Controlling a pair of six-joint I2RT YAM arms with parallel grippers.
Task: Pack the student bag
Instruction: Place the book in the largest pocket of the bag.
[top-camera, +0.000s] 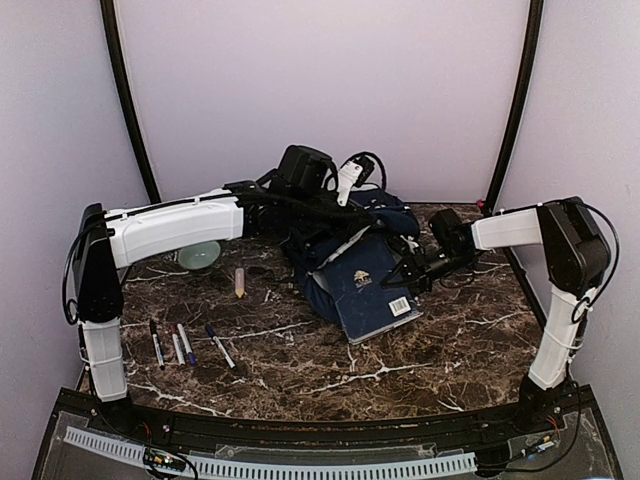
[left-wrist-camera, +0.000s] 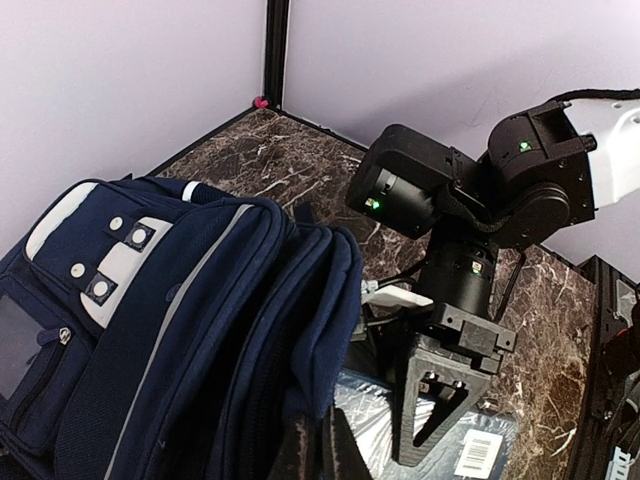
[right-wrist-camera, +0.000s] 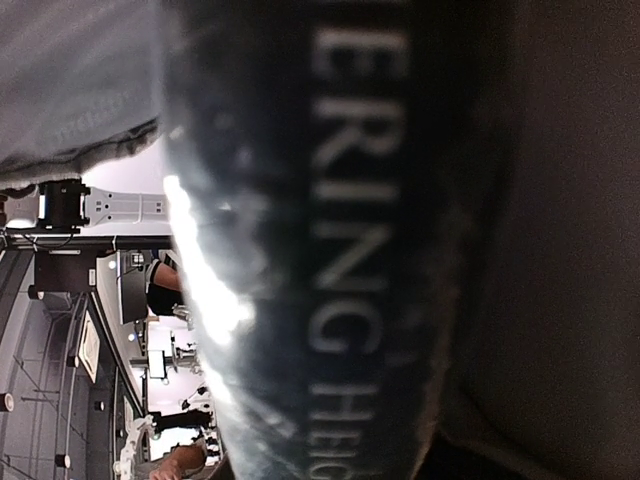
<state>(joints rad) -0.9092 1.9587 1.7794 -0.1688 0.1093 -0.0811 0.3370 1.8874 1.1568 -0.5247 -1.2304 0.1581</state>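
Observation:
The student bag (top-camera: 388, 212) is a navy backpack with white trim, standing at the back centre; the left wrist view shows its grey-white front patch (left-wrist-camera: 110, 265). My left gripper (left-wrist-camera: 320, 455) is shut on the fabric edge of the bag's mouth and holds it up. A dark blue hardcover book (top-camera: 375, 295) with a barcode label lies tilted, its far end in the bag's mouth. My right gripper (top-camera: 412, 272) is shut on the book's right edge; it also shows in the left wrist view (left-wrist-camera: 418, 452). The book's lettered spine (right-wrist-camera: 350, 250) fills the right wrist view.
Four pens (top-camera: 185, 344) lie in a row at the front left. A small pinkish stick (top-camera: 240, 282) and a pale green bowl (top-camera: 200, 256) sit left of the bag, under my left arm. Walls close the table at the back and sides.

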